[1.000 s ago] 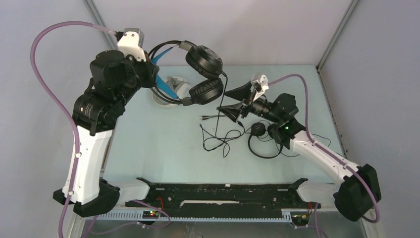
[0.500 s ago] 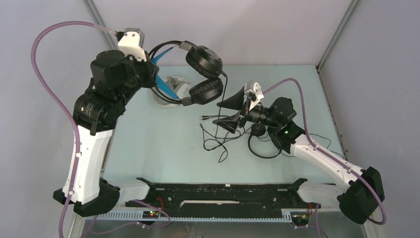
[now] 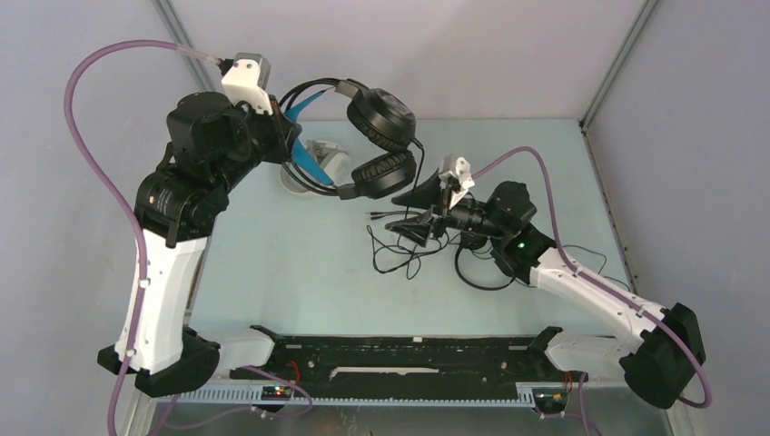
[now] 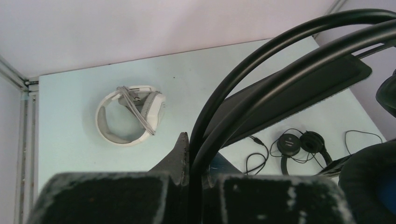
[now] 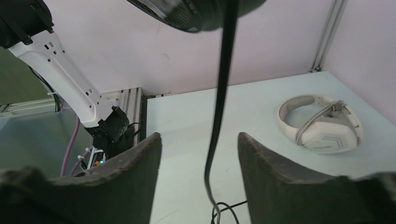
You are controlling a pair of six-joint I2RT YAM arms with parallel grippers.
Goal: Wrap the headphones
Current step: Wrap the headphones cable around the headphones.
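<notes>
The black headphones [image 3: 381,145] hang above the table [image 3: 300,263], their headband pinched in the left jaws. Their cable [image 5: 219,116] drops straight down between the spread right jaws, the nearer pair, so closing them should catch it.

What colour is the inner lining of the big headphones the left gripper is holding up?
Blue lining on otherwise black headphones; it shows best in the top external view.

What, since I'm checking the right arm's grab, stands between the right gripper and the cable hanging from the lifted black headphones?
Nothing visible. The cable hangs inside the open right gripper, touching neither finger; the white headphones lie aside on the table.
</notes>
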